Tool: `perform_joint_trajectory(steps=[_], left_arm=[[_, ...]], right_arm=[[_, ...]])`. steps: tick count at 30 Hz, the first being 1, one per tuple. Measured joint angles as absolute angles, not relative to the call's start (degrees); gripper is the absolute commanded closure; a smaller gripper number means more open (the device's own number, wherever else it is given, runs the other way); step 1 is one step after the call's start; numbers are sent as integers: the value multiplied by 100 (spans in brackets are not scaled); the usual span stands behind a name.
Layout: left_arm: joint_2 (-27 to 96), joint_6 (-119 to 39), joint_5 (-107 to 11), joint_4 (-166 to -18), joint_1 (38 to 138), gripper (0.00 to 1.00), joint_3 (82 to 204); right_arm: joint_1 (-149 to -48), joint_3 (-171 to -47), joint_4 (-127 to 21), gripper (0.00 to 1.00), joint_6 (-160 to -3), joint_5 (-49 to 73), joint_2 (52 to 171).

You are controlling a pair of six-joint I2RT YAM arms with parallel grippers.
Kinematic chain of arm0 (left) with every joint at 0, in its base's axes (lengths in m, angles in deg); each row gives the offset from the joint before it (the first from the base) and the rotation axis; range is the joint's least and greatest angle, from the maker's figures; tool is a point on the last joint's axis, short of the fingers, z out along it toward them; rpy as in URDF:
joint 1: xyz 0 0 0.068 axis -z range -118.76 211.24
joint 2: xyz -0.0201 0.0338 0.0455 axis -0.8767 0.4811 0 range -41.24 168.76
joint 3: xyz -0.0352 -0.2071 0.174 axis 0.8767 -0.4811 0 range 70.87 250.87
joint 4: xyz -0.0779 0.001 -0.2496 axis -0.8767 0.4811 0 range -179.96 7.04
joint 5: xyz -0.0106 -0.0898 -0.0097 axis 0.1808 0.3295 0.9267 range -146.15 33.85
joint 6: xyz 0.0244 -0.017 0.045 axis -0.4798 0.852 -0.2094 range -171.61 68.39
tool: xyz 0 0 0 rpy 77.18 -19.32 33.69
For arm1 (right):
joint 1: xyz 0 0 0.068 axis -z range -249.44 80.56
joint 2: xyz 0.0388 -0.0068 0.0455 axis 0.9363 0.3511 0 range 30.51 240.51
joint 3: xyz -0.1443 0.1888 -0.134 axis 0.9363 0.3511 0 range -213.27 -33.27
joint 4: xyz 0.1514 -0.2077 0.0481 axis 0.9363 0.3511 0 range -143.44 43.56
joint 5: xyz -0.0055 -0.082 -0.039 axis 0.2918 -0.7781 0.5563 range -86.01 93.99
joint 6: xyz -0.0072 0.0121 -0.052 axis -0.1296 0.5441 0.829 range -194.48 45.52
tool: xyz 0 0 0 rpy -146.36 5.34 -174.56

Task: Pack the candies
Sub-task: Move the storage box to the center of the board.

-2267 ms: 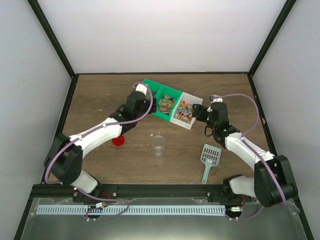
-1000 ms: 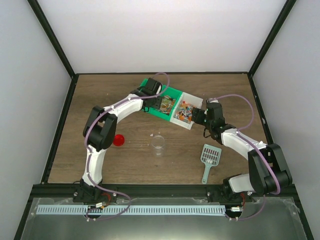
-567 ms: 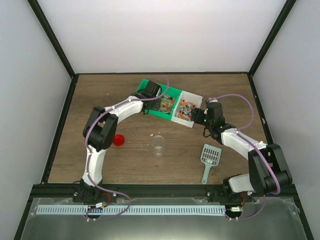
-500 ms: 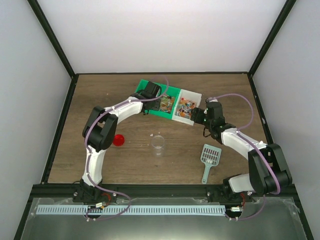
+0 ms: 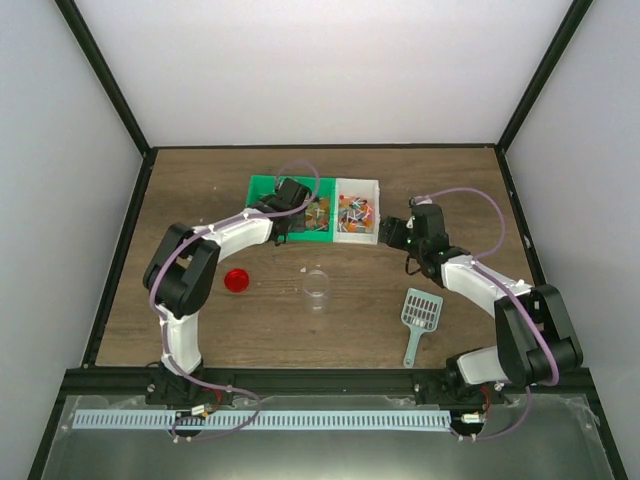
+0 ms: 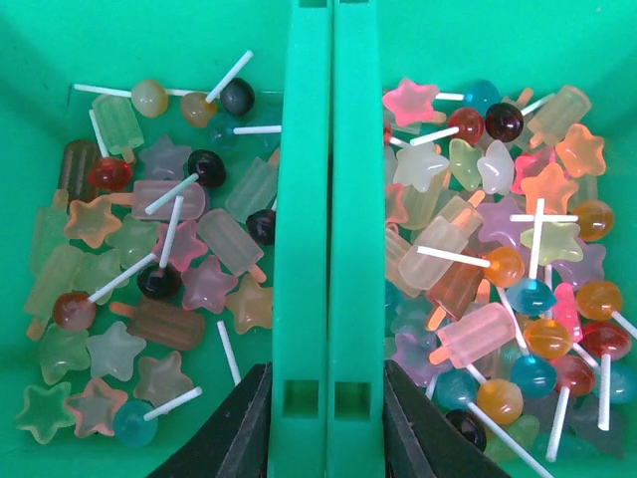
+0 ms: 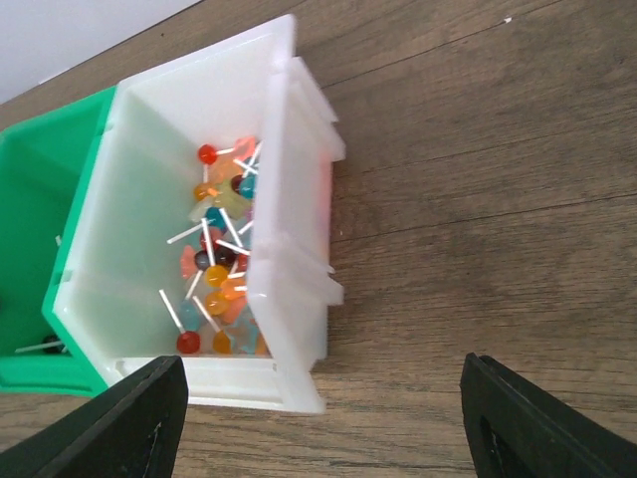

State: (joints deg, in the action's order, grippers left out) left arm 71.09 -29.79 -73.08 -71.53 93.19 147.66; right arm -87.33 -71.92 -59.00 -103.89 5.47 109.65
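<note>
Candies [image 6: 468,259]: small translucent stars, ice-lolly shapes and round lollipops on white sticks, in orange, red, pink, yellow, green and blue.
Location: heaped in both green compartments, plus a dense pile in the white bin [image 7: 284,199].
Green bin [image 5: 262,186]: stood on the worktop [image 7: 478,199], touching the white bin; possibly two bins side by side, hard to tell.
Left pincer [image 6: 326,403]: clamped narrow on the green bin's twin middle walls.
Right pincer [image 7: 333,418]: spread wide, held nothing, hovered just beside the white bin.
</note>
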Motion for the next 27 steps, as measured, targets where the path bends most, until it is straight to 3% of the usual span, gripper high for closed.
perform_joint_trajectory(steps=[4, 8, 14, 20, 27], left_arm=[[6750, -2496, -7594, -7135, 9321, 89, 14279], [6565, -2253, -7697, -7196, 9321, 70, 13997], [6541, -2063, -7664, -7273, 9321, 25, 13807], [6001, -2052, -7682, -7258, 9345, 1, 13567], [4337, -2067, -7938, -7660, 9843, 0, 12872]], right_arm=[[-8733, -7192, -5900, 23, -10389, 575, 10965], [-8731, -7192, -5903, 23, -10389, 575, 10965], [-8733, -7192, -5898, 20, -10389, 573, 10980], [-8733, -7192, -5887, 16, -10406, 444, 10976], [-8733, -7256, -5448, 18, -10505, 140, 10698]])
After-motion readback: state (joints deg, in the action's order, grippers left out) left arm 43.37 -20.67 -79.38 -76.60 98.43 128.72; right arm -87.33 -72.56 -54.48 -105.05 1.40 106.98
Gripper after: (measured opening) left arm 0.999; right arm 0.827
